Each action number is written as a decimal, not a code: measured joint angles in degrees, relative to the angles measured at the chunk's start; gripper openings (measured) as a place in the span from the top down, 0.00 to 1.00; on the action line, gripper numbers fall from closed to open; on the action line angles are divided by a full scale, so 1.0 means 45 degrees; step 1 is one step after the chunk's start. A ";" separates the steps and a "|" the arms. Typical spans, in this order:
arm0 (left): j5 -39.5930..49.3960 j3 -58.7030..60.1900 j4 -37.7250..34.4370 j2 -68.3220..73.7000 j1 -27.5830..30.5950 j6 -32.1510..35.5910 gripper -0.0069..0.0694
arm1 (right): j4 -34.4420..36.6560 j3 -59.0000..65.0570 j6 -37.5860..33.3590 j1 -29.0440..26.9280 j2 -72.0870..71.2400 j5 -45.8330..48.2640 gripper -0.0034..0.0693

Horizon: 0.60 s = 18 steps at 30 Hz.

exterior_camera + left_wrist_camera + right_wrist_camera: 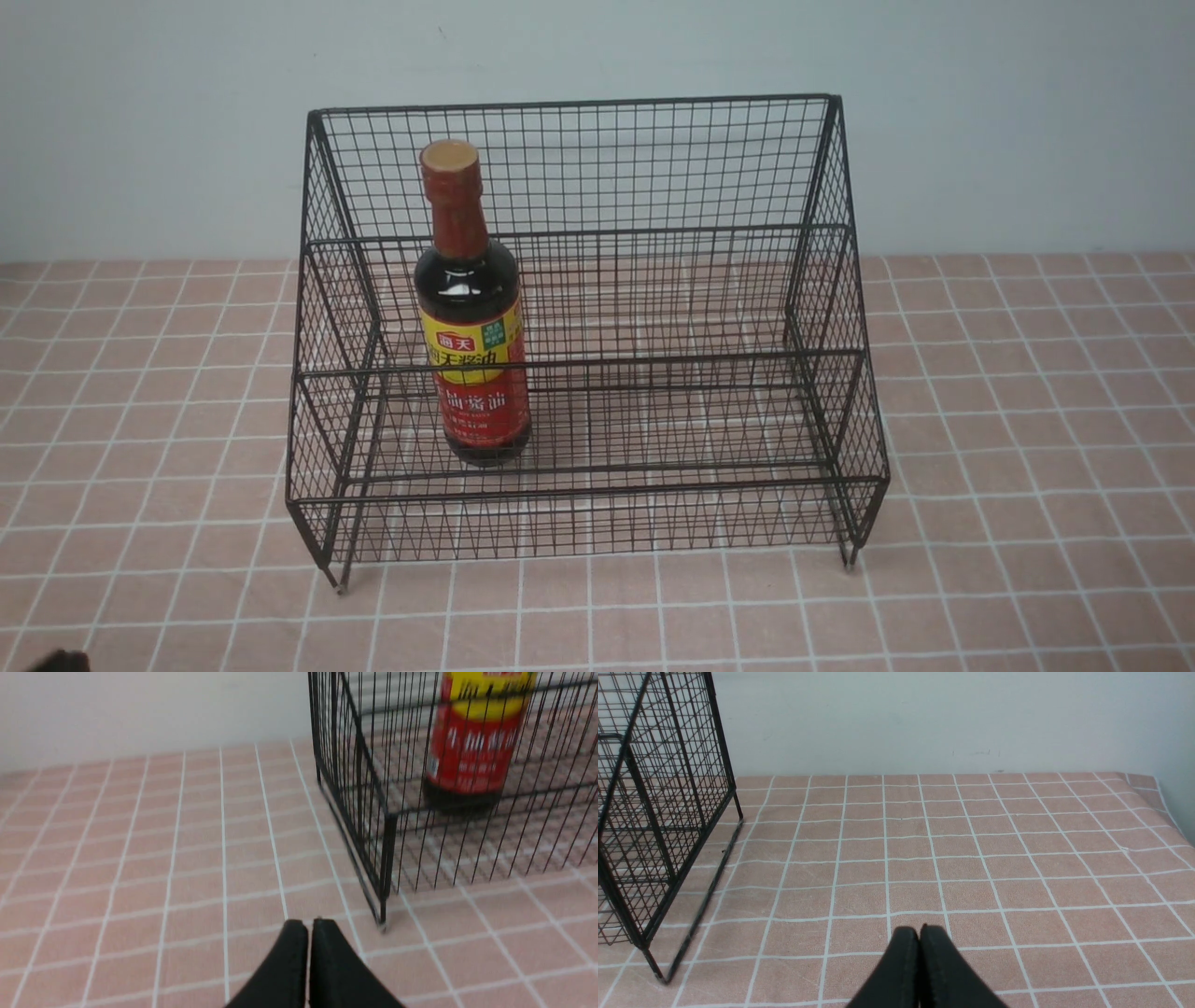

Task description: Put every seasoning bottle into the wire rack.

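Observation:
The seasoning bottle [471, 317], dark glass with a red neck wrap, tan cap and yellow-and-red label, stands upright on the lowest tier of the black wire rack [653, 233], towards its left side. The left wrist view shows the bottle's lower half [474, 751] behind the rack's front corner [387, 858]. My left gripper [309, 926] is shut and empty, low over the cloth, outside the rack's left front leg. My right gripper [919, 932] is shut too, holding nothing, above the cloth to the right of the rack's side [658, 826].
A pink cloth with a white grid [1027, 467] covers the table. A pale wall [140, 112] rises right behind the rack. The cloth's far right edge [1164, 807] shows in the right wrist view. A dark bit of the left arm [61, 663] sits at the front view's bottom left corner.

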 joint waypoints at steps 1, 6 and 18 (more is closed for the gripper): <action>-0.0014 0.0266 0.0000 -0.0010 0.0000 0.0000 0.92 | 0.0000 0.0000 0.0000 0.0000 0.0000 0.0000 0.97; -0.0301 0.0442 0.0000 -0.0010 0.0010 -0.0016 0.92 | 0.0000 0.0000 0.0000 0.0000 0.0000 0.0000 0.97; -0.0342 0.0456 0.0000 -0.0010 0.0010 -0.0016 0.92 | 0.0000 0.0000 0.0000 0.0000 0.0000 0.0000 0.97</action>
